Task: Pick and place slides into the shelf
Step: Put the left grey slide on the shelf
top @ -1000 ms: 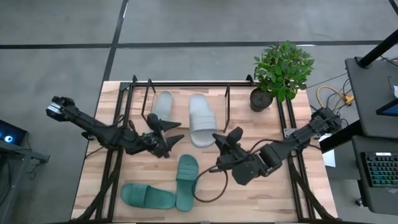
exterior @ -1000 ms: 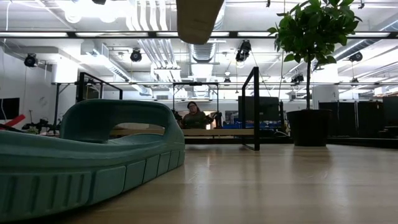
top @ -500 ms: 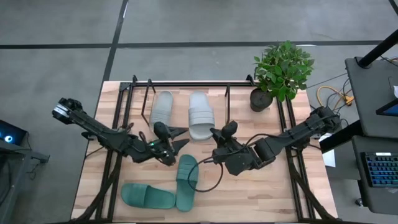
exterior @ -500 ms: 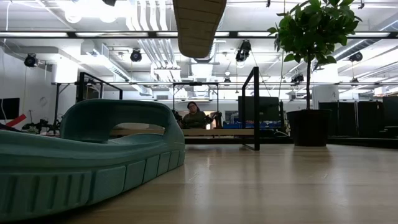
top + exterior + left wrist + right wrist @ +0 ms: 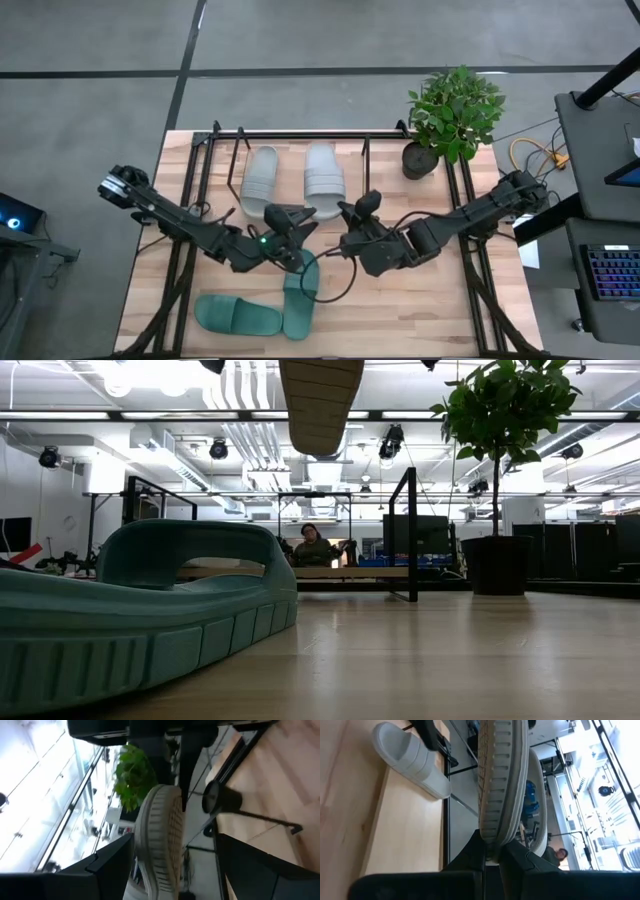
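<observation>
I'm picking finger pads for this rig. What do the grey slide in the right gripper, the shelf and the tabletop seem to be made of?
The grey slide looks like matte moulded rubber or foam: its sole has ribbed tread and no shine. The shelf seems thin black metal tubing with a pale wooden board. The tabletop looks like light wood planks with a smooth, slightly glossy finish.

High overhead; low table-level; both share teal slide [image 5: 299,292].
</observation>
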Motion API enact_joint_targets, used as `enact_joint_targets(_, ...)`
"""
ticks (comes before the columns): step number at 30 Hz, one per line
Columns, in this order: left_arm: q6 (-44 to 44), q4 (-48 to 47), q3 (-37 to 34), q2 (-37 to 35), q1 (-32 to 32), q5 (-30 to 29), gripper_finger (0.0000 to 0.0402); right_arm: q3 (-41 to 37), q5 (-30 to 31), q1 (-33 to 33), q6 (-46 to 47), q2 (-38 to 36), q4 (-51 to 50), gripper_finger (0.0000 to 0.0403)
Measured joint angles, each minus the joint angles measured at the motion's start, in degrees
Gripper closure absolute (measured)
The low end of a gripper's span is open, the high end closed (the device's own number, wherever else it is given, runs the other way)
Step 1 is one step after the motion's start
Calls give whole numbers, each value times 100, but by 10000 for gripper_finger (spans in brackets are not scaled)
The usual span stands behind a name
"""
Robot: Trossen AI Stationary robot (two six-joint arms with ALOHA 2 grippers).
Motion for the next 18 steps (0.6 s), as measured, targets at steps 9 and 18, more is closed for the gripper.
enact_joint_targets(9,2,7,311,163,9,-528,134,-125,22,-213,-68,28,-20,384)
enact_joint_targets(18,-37,-53,438,284,13,-534,146,-276,17,-431,-155,28,-3,384)
